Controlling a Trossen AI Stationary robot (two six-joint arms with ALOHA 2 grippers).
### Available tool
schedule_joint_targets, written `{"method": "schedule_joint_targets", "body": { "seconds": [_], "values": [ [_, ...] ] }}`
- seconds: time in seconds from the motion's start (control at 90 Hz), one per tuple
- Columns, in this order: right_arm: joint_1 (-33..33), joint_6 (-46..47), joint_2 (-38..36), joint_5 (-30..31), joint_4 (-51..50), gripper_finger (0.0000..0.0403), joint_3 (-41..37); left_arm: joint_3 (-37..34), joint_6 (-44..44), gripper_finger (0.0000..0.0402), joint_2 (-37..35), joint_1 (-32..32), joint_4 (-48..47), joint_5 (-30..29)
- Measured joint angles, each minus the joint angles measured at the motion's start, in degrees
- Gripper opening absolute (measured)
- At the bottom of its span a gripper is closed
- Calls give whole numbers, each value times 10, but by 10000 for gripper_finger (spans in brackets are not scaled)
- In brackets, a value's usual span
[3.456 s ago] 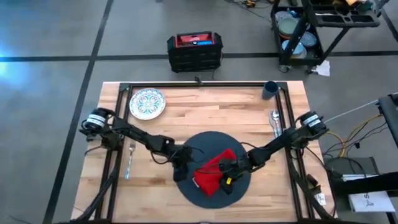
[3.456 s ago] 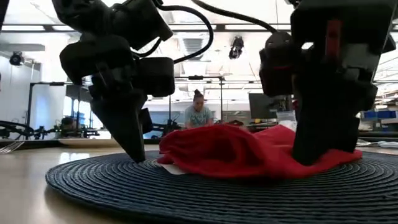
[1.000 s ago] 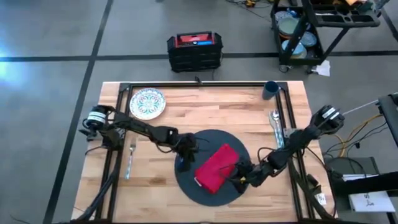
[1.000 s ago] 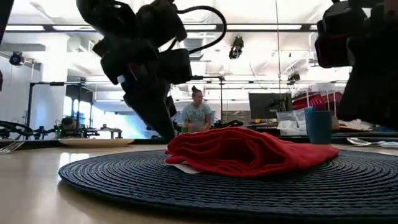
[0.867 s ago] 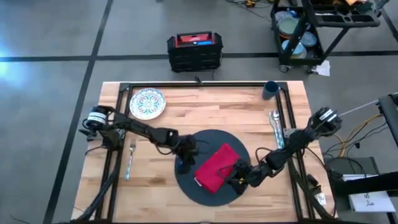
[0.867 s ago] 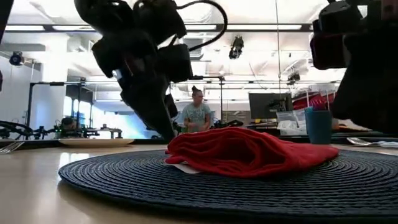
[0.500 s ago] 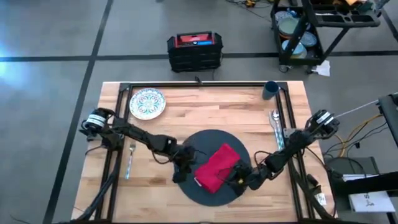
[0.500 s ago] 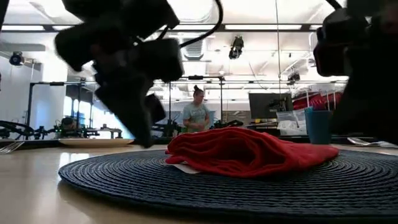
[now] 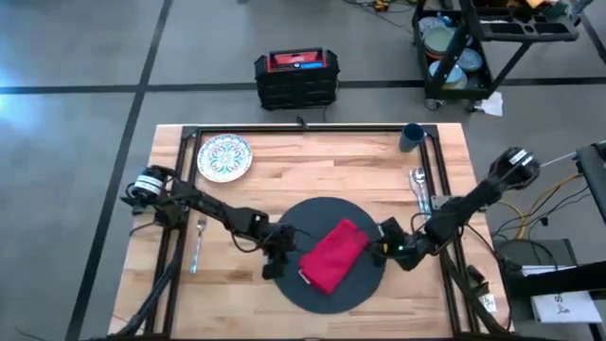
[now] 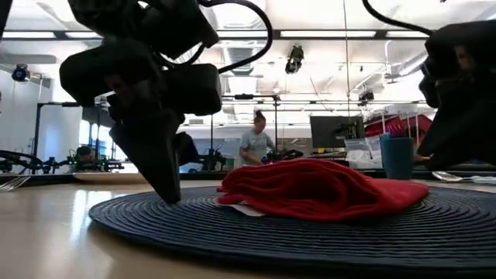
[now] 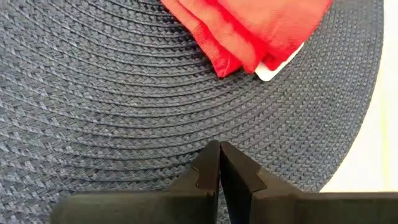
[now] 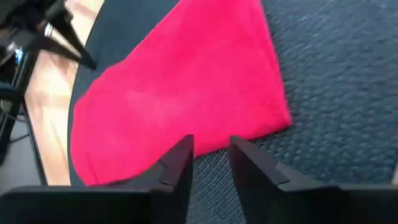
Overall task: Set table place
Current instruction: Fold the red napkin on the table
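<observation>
High view: my left fingers (image 9: 274,266) rested at the left edge of the round dark mat (image 9: 308,214), pressed together with no gap, tips down on the weave. My right fingers (image 9: 379,252) lay at the mat's right edge, parted by a narrow gap and holding nothing. The mat sat near the middle of the bench (image 9: 312,170), toward its near edge. The red napkin (image 9: 331,256) lay folded on the mat, between my two sets of fingers and touching neither. The patterned plate (image 9: 224,157) stood at the bench's far left corner, the blue cup (image 9: 411,137) at the far right corner. The fork (image 9: 199,242) lay along the left edge, well apart from the mat. More silver cutlery (image 9: 418,186) lay along the right edge; I could not tell spoon from knife.

Left wrist view: a white tag (image 11: 277,67) showed under the napkin's folded edge.

Low view: a person (image 10: 255,144) stood in the room beyond the bench.
</observation>
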Motion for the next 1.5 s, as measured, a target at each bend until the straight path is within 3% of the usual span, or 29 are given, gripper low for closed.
{"method": "schedule_joint_targets", "body": {
  "seconds": [0.289, 0.622, 0.756, 1.156, 1.5],
  "values": [
    [-22, 32, -34, -7, -37, 101, -10, 0, -2, 0, 0, 0, 14, -2],
    [-61, -11, -48, -134, -206, 68, 56, -1, -19, 0, 1, 1, 78, -2],
    [-71, -26, -48, -126, -201, 80, 58, -1, -17, 0, 1, 1, 79, -4],
    [-106, -38, -2, -147, -174, 171, 56, -1, -14, 0, 1, 1, 80, -4],
    [-113, -56, 55, -154, -87, 151, 66, -1, -10, 0, 1, 1, 80, -4]
  ]
}}
